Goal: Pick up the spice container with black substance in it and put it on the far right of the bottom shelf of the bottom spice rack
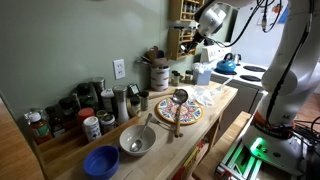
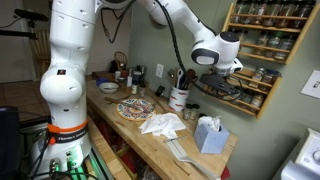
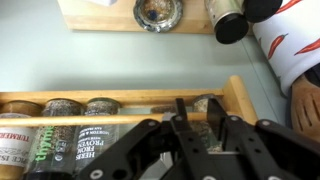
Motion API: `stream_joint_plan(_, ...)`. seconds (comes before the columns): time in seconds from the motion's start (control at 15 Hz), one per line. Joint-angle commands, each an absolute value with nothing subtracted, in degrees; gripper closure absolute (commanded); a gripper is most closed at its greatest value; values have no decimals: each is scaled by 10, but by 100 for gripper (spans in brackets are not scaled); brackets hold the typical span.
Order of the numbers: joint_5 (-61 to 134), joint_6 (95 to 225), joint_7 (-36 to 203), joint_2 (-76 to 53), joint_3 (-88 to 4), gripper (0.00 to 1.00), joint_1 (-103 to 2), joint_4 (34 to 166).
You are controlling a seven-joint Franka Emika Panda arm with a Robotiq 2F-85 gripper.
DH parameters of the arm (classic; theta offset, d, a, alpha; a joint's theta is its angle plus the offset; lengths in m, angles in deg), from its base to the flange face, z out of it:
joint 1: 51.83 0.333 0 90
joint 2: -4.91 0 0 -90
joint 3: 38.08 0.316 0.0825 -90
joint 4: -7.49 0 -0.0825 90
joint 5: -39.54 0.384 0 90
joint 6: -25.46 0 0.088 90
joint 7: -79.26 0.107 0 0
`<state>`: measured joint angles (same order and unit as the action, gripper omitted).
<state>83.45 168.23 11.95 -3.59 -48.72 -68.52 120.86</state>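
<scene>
In the wrist view the spice container (image 3: 203, 127), a small jar of dark speckled substance, lies at the far right of the bottom shelf (image 3: 120, 119), next to the rack's right wall (image 3: 237, 100). My gripper (image 3: 197, 102) is in front of it. The jaws stand slightly apart. In an exterior view my gripper (image 2: 222, 68) is pressed up to the bottom spice rack (image 2: 240, 95) on the wall. In the other exterior view my gripper (image 1: 205, 45) is at the rack (image 1: 183, 40).
Three other labelled jars (image 3: 58, 130) fill the shelf to the left. A second wooden rack (image 2: 265, 40) hangs above. The counter below holds a patterned plate (image 1: 178, 112), a white bowl (image 1: 137, 140), a utensil crock (image 2: 180, 98) and a tissue box (image 2: 209, 133).
</scene>
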Motion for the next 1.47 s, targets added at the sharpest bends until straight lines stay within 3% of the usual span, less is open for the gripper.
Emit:
stream_joint_plan(0.0,798,1636,155,8,-493,38,-685,1241)
stream_joint_plan(0.33,790,1654,182,44,-499,1,-680,1252)
stream_joint_plan(1.4,905,1733,125,-31,-485,0,-676,1191)
